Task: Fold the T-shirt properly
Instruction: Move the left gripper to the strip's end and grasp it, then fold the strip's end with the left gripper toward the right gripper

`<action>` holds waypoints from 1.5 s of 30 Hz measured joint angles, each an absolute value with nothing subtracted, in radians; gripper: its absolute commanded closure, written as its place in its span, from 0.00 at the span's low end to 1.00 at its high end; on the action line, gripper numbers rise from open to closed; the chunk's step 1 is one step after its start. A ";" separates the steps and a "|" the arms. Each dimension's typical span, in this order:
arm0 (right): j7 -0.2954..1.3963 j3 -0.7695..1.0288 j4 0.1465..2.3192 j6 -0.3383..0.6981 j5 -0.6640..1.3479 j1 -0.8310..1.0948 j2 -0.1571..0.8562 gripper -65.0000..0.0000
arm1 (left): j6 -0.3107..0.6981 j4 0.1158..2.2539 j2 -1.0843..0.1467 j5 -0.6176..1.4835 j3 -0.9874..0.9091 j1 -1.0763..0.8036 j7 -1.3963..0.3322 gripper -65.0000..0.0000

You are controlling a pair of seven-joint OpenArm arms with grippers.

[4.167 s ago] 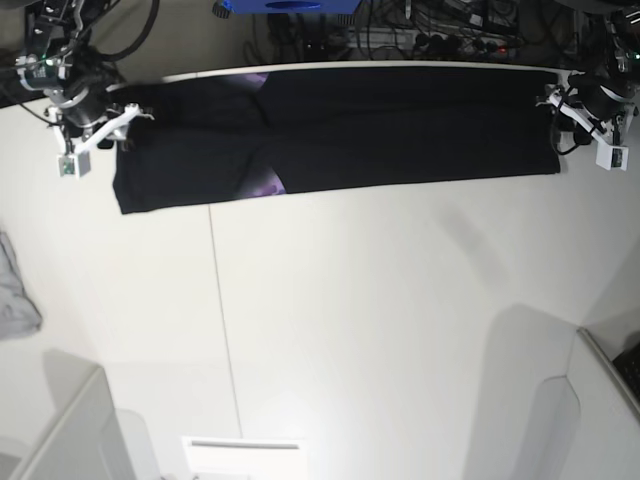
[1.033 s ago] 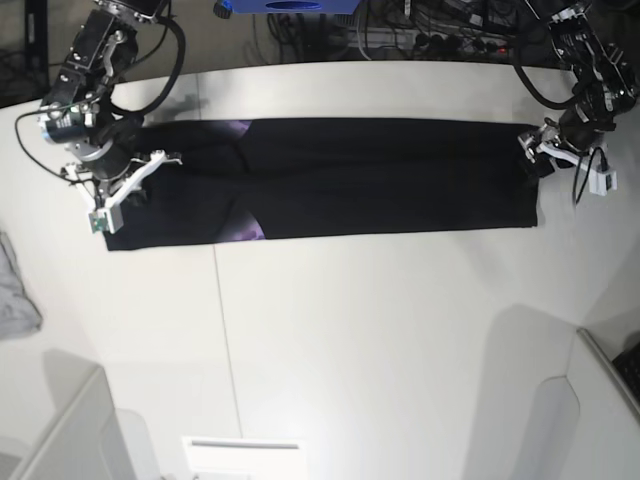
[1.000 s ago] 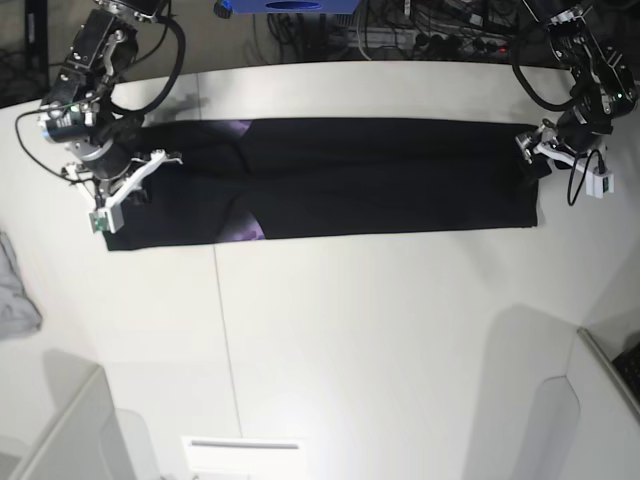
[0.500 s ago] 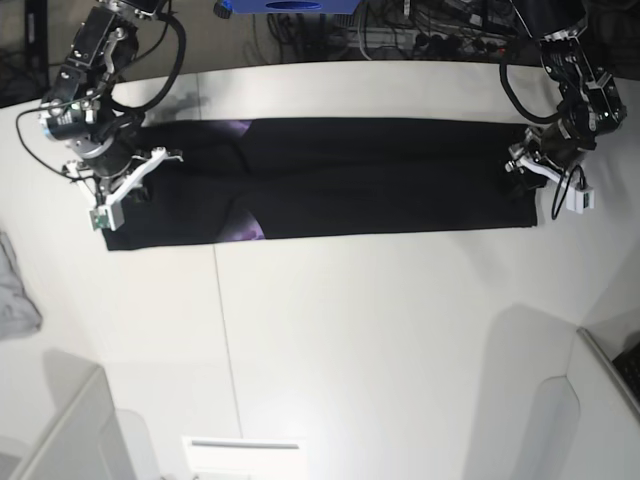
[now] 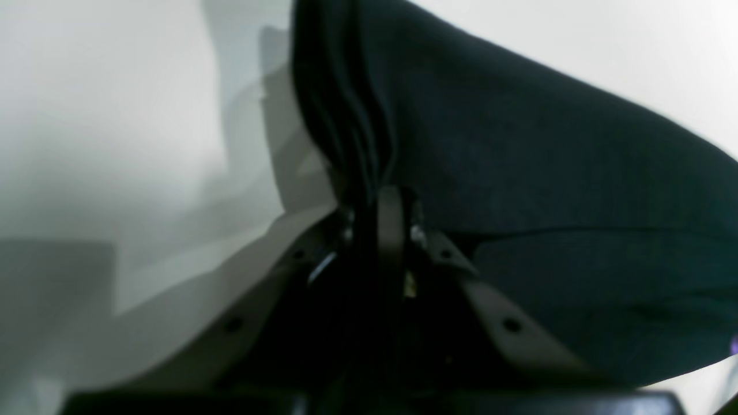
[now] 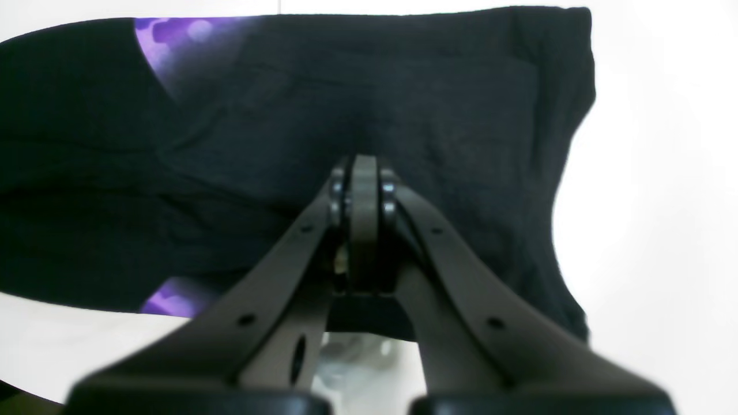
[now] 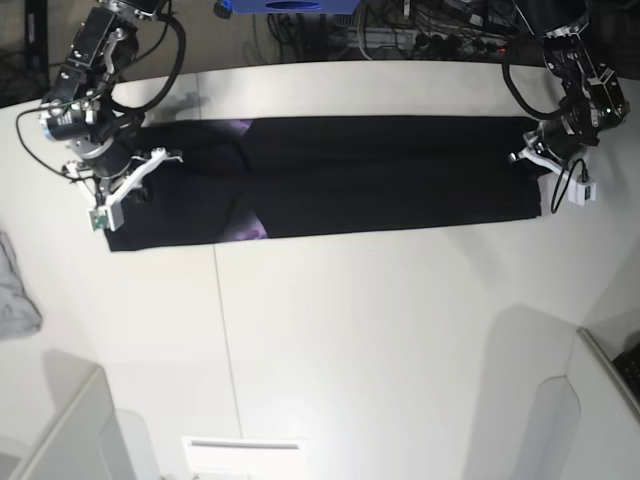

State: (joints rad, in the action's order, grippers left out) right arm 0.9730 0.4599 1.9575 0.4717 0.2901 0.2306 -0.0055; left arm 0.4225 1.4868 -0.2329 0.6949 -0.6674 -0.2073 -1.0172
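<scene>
A: Since the T-shirt (image 7: 330, 178) lies as one long band along the table's (image 7: 400, 330) far edge, why an arm at each end?

B: Left gripper (image 7: 537, 162) pinches the bunched end hem; right gripper (image 7: 128, 178) is shut over the other end, though whether it pinches cloth cannot be told. Likely for a lengthwise fold.

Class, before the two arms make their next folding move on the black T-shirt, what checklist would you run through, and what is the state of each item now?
1. Left gripper shut on the T-shirt edge: ok, cloth bunched between the jaws.
2. Right gripper shut on the T-shirt: cannot tell; jaws shut, a pinch is not visible.
3. T-shirt lying as a flat, long band: ok.
4. Table in front free for the fold: ok.
5. Small grey cloth apart from the T-shirt: ok.
</scene>
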 measured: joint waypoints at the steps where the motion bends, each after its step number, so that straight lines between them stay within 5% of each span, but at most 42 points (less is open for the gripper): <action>1: 0.973 0.460 1.958 0.472 0.290 0.231 -0.006 1.00 | 0.410 1.514 -0.235 0.686 -0.676 -0.217 -1.017 1.00; 18: 0.973 0.460 1.958 0.471 0.290 0.226 -0.006 1.00 | 0.411 1.837 -0.236 0.689 -0.552 -0.326 -1.021 1.00; 42: 0.973 0.460 1.958 0.471 0.291 0.226 -0.006 1.00 | 0.411 1.841 -0.178 0.685 -0.289 -0.285 -1.022 1.00; 45: 0.973 0.460 1.958 0.472 0.290 0.226 -0.006 1.00 | 0.342 1.841 -0.177 0.688 -0.250 -0.283 -1.022 1.00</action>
